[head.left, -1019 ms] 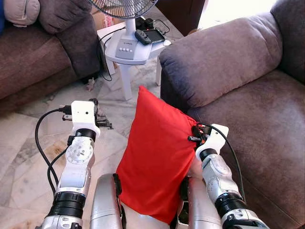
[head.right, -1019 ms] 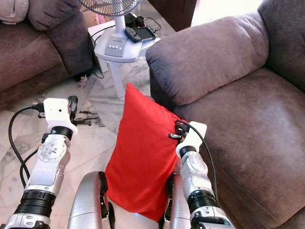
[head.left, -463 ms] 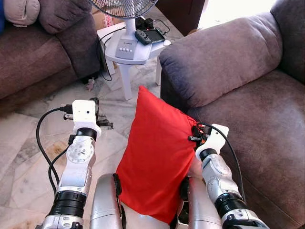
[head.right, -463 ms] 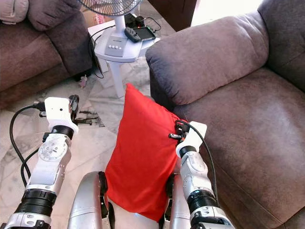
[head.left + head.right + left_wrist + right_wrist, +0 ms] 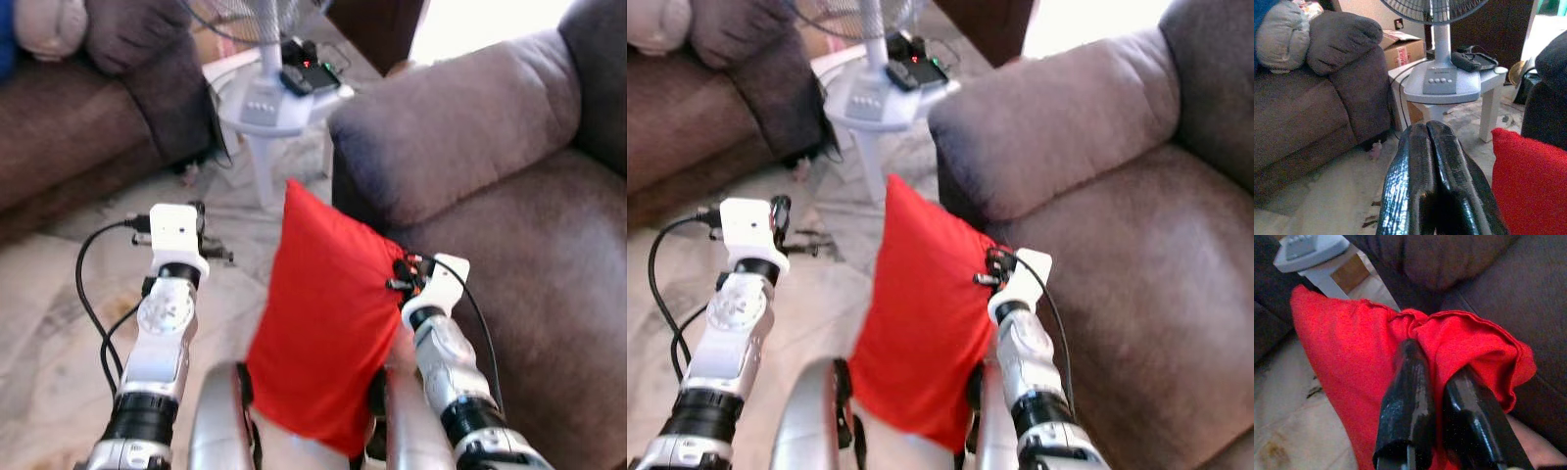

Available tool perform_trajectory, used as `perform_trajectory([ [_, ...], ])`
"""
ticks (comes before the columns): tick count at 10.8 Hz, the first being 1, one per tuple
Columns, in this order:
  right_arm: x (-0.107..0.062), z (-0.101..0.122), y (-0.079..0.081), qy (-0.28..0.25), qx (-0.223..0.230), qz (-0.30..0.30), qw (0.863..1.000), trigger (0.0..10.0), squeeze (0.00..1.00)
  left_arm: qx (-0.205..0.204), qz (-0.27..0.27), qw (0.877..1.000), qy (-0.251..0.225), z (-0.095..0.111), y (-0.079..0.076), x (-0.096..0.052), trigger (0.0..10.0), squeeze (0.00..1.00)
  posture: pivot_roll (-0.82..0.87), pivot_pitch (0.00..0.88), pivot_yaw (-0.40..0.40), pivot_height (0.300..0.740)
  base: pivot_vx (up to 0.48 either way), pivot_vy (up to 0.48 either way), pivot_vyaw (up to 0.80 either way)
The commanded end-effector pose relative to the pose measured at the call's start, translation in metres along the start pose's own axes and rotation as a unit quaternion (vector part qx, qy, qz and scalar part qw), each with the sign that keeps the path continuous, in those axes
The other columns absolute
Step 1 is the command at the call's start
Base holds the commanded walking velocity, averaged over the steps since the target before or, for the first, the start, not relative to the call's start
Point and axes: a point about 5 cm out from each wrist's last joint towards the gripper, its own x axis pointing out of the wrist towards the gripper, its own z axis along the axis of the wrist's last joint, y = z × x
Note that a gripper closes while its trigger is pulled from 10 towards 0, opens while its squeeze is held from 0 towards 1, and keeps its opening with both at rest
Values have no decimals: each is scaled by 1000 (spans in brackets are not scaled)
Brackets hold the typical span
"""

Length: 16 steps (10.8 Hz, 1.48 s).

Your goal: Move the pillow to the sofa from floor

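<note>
- The far couch (image 5: pixel 59 127) on the left and the white side table (image 5: pixel 269 108) with the fan base sit a little lower and blurrier in the head views than half a second ago; the whole picture has shifted, so the camera moved, not the furniture.
- The left gripper (image 5: pixel 1434 147) is clenched on nothing, its two fingers pressed together, held out over the floor (image 5: pixel 59 323) well apart from the pillow, as it was a moment ago.
- The red pillow (image 5: pixel 328 313) hangs upright between the arms, off the floor, its edge just beside the sofa's armrest.
- The right gripper (image 5: pixel 1437 396) keeps a fold of the pillow's edge pinched between its fingers.
- The sofa (image 5: pixel 529 255) lies to the right; I judge the lift done and the carry over the seat still ahead.
</note>
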Motion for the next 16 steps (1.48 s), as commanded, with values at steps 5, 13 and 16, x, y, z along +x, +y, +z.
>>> perform_trajectory([
  [5, 3, 24, 0, -59, -3, 3, 998, 10000, 0, 0, -9, 1000, 8, -2, -2, -1, 10000, 0, 94, 187, -51, 736, 0, 0, 0],
  [13, 4, 28, 3, -76, 9, 14, 997, 10000, 0, -2, -18, 1000, 5, -1, -3, 0, 10000, 0, 102, 180, -43, 740, 0, 0, 0],
  [16, 3, 28, 3, -77, 12, 11, 997, 10000, 0, -3, -21, 1000, 6, -1, -4, 1, 10000, 0, 103, 181, -40, 740, 0, 0, 0],
])
